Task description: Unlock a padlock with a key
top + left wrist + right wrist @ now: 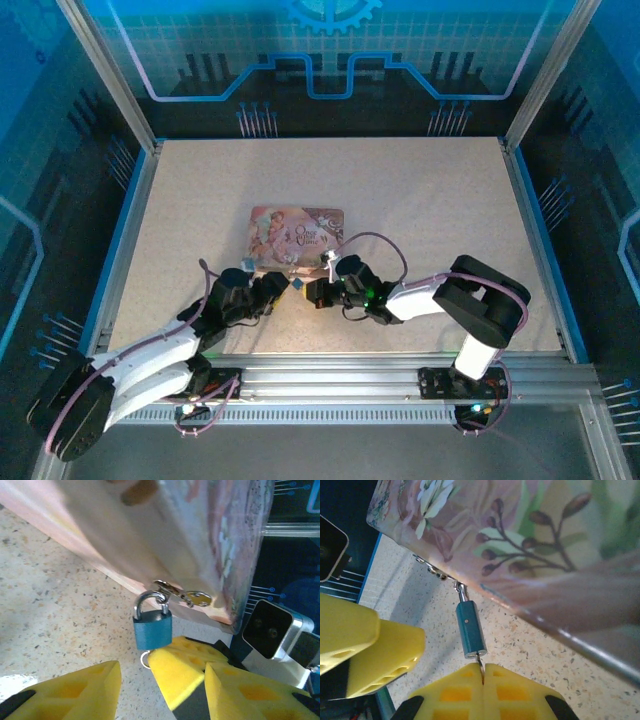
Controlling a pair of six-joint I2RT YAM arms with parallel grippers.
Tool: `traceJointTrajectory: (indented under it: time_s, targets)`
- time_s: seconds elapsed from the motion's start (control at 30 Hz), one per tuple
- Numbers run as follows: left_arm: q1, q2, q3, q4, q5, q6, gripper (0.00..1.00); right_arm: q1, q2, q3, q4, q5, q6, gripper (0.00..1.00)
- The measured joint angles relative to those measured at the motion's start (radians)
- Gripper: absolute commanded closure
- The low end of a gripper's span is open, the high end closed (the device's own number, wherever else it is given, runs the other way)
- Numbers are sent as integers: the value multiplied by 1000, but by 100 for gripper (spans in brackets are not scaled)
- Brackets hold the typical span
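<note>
W/ R claw (483, 669): pinched shut on key (479, 661), thin blade touching underside of padlock (471, 630). W/ L claw (278, 289): spread wide, holding nothing, pads (75, 690) just beside padlock, low over table (430, 220). As for padlock: hanging by shackle (149, 600) from small clasp (182, 595) at front edge of pink box (297, 235), btwn both claws.

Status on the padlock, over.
Left gripper open beside padlock. Right gripper shut on key, key at keyhole. Padlock hangs from box, shackle closed. No obstruction seen.
</note>
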Motion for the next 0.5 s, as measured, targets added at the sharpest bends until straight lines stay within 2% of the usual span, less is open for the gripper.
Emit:
traceJointTrajectory:
  time_s: [0.5]
  targets:
    - [-6,145,0,146,0,-30,55,28,-17,34,-62,2,120,97]
